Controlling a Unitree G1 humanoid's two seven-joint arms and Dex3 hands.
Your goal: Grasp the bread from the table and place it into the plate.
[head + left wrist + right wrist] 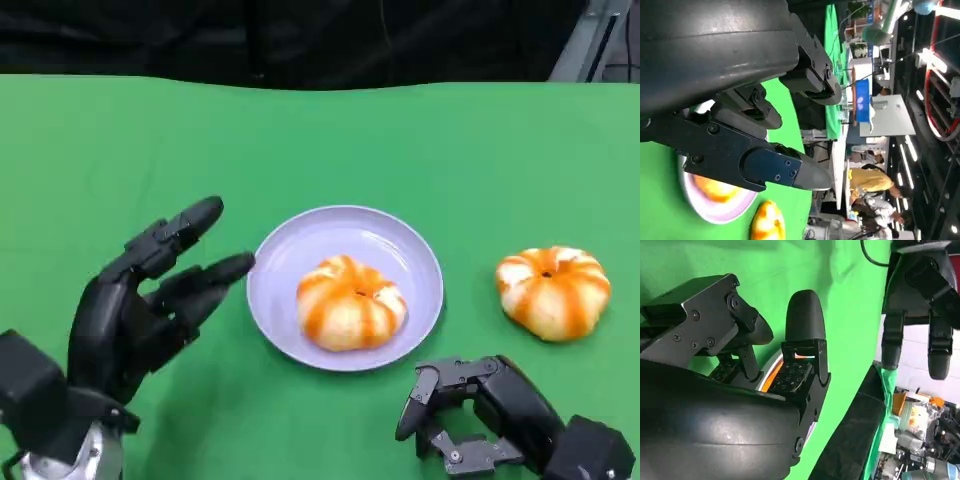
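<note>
Left hand [140,305]: raised over the green table [100,150] just left of the plate [400,255], fingers [185,225] spread and stretched toward the rim, nothing in them, nothing touched. Seen from the left wrist too [765,165], fingers parted over the cloth with the plate [715,212] beyond them.

Right hand [480,410]: low near the front edge, just below the plate's near rim, fingers curled inward on nothing, clear of both plate and bread.

One bread roll [350,302] lying in the plate, a little right of centre. Second roll [553,290] on the bare cloth to the right of the plate, apart from it, up and to the right of the right hand.

Open green surface behind the plate as far as the table's far edge, and a wide stretch to the left.

Plate pale lilac, round, shallow, smooth. Rolls domed, glossy, ridged like small pumpkins, orange stripes on cream. Table covering matte green fabric. Hands hard black plastic with visible screws.
</note>
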